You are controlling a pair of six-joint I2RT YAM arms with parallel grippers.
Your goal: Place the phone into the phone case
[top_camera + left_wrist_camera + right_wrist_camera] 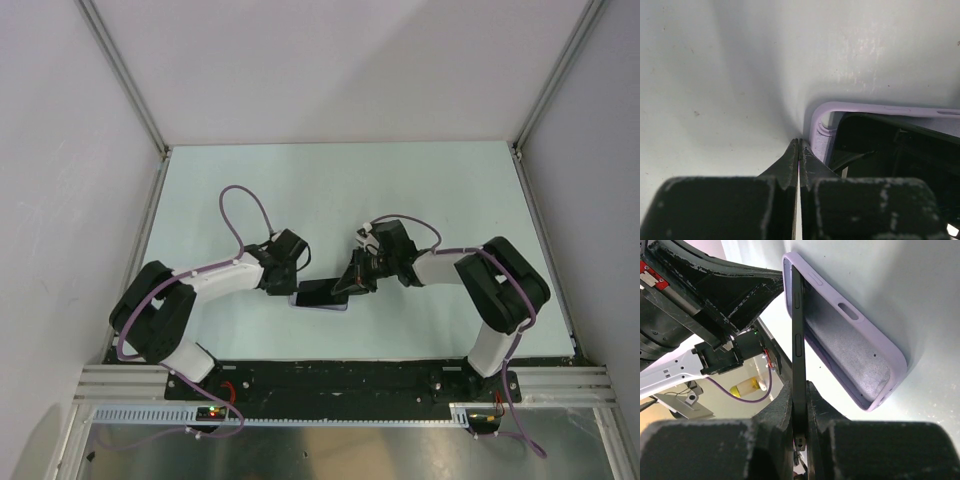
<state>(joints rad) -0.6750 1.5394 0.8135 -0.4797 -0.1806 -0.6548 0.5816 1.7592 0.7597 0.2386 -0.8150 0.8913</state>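
Thin black phone (799, 340) stands tilted, far end tucked under the lip of the phone case (855, 345), near end raised; ready to hinge down, I judge. Right claw (800, 390) pinches its faces. Case lilac, matte, round-cornered, lying on the pale surface (715, 75). Left claw (799, 147) closed tip to tip, holding nothing, butted against the case corner, likely as a stop.

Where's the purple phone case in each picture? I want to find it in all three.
Top external: the purple phone case lies just below the picture's middle.
Left wrist: its rounded corner is at centre right.
Right wrist: it runs from top middle down to the right.
Shared landmark: the left gripper, shut, at the case's corner.
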